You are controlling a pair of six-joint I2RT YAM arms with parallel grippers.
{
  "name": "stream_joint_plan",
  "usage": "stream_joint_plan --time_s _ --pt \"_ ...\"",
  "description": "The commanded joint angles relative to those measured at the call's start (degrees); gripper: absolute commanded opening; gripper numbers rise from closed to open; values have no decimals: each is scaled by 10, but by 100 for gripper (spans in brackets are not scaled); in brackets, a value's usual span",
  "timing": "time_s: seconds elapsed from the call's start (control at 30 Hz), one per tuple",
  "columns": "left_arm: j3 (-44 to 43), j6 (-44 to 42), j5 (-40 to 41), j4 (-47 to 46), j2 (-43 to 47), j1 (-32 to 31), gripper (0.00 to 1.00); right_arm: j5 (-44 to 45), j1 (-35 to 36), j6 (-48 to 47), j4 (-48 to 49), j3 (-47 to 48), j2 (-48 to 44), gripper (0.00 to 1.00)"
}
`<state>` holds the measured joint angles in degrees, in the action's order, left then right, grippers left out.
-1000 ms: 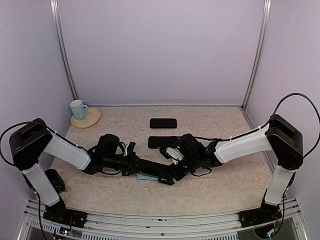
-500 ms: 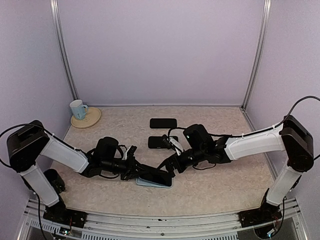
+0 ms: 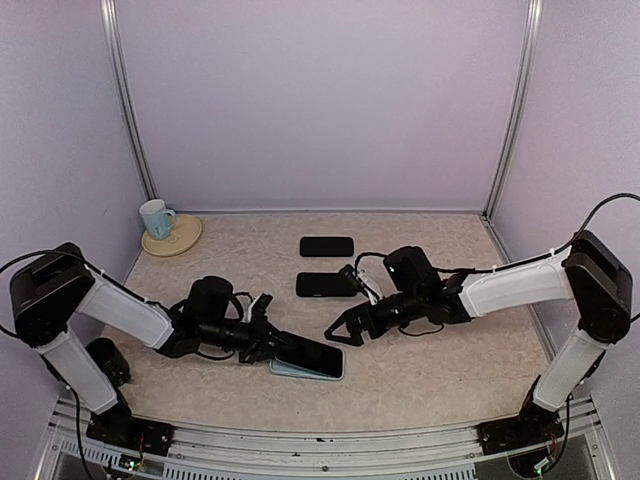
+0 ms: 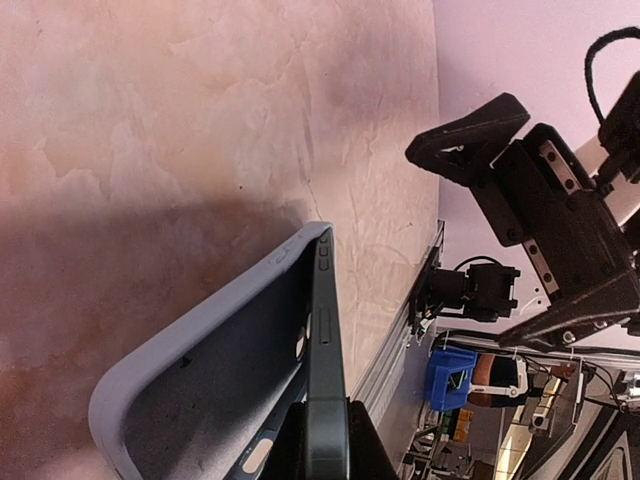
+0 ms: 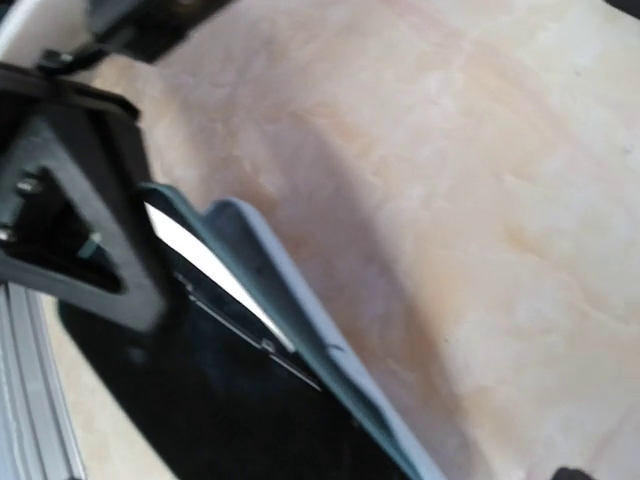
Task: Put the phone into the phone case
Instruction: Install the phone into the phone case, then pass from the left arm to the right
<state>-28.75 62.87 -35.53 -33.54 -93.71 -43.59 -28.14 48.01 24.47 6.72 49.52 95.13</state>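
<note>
A dark phone (image 3: pixel 312 354) lies at the front middle of the table, over a grey-blue phone case (image 3: pixel 290 368). My left gripper (image 3: pixel 268 345) is shut on the phone's near end. In the left wrist view the phone (image 4: pixel 325 330) is seen edge-on between my closed left gripper (image 4: pixel 326 452). It is tilted up out of the case (image 4: pixel 200 390), and its far end meets the case's corner. My right gripper (image 3: pixel 340 328) stands open just right of the phone, touching nothing. The right wrist view shows the black screen (image 5: pixel 220 400), the case rim (image 5: pixel 300 310) and one of my fingers (image 5: pixel 80 220).
Two more dark phones lie further back, one (image 3: pixel 325 285) beside the right arm and one (image 3: pixel 327 246) behind it. A pale blue mug (image 3: pixel 155 217) sits on a round coaster (image 3: pixel 180 240) at the back left. The table's front rail (image 3: pixel 320 440) runs close below the case.
My right gripper has drawn back to the right, off the phone and case, and stays open. The left gripper keeps its hold on the phone and has hardly moved.
</note>
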Motion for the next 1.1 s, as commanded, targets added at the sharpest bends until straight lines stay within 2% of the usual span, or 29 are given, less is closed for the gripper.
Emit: stream_joint_plan --time_s 0.0,0.23,0.57,1.07 --pt "2 3 -20 -71 35 3 0 -9 -7 11 13 -17 -10 100" --pt "2 6 -21 -108 62 9 0 -20 -11 19 25 -22 -6 100" --pt "-4 0 -16 -132 87 12 0 -101 -18 51 88 -36 -14 99" --pt "-8 8 -22 -158 75 11 0 -184 -18 113 190 -51 -3 81"
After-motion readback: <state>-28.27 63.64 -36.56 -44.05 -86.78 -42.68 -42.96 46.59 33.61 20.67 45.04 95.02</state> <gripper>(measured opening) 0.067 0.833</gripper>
